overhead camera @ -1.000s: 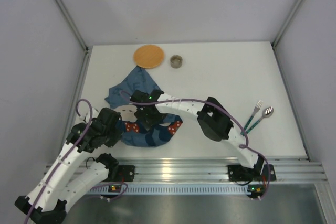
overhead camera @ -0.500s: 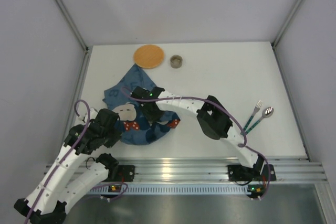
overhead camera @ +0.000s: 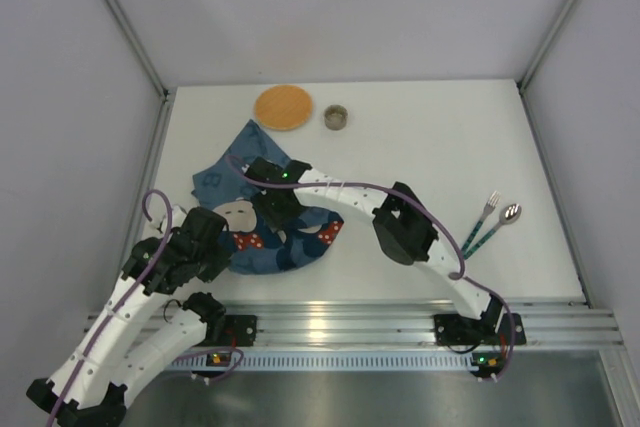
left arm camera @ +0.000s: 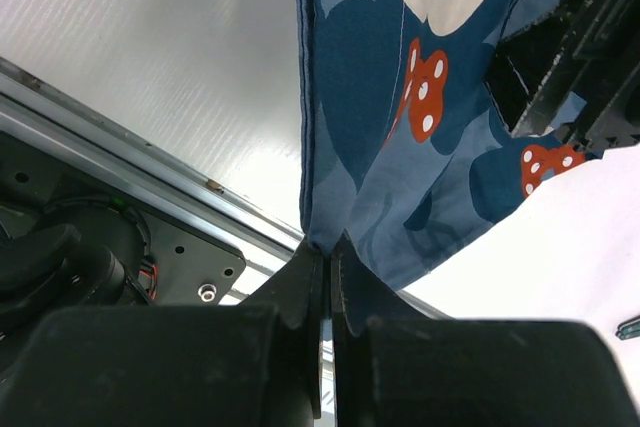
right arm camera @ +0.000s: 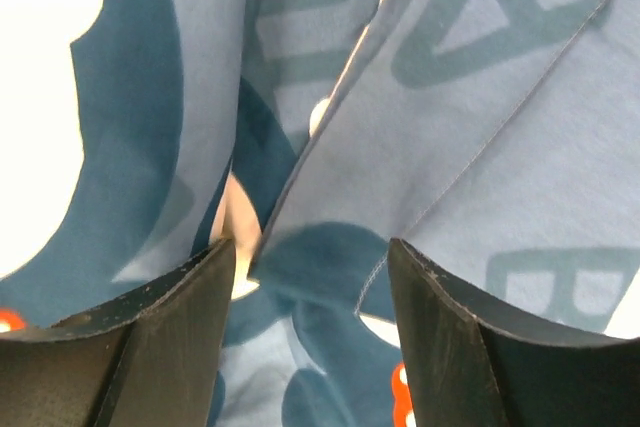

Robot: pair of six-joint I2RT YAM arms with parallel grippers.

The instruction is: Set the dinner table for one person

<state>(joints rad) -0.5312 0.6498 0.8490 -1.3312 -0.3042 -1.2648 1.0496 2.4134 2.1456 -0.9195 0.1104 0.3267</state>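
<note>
Mat (overhead camera: 290, 243) shifted left, left fingers (left arm camera: 302, 287) pinching edge

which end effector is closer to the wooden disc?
Right. The right end effector sits over the cloth, on the near side of the disc. The left end effector pinches the cloth's near corner, farther from the disc.

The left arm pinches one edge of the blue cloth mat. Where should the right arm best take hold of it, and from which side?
Probably the folded hem lying between the right gripper's open fingers, approached straight down from above. The cloth mat lies bunched on the dinner table, so a raised fold gives an edge to pinch; the left gripper holds its near edge.
</note>
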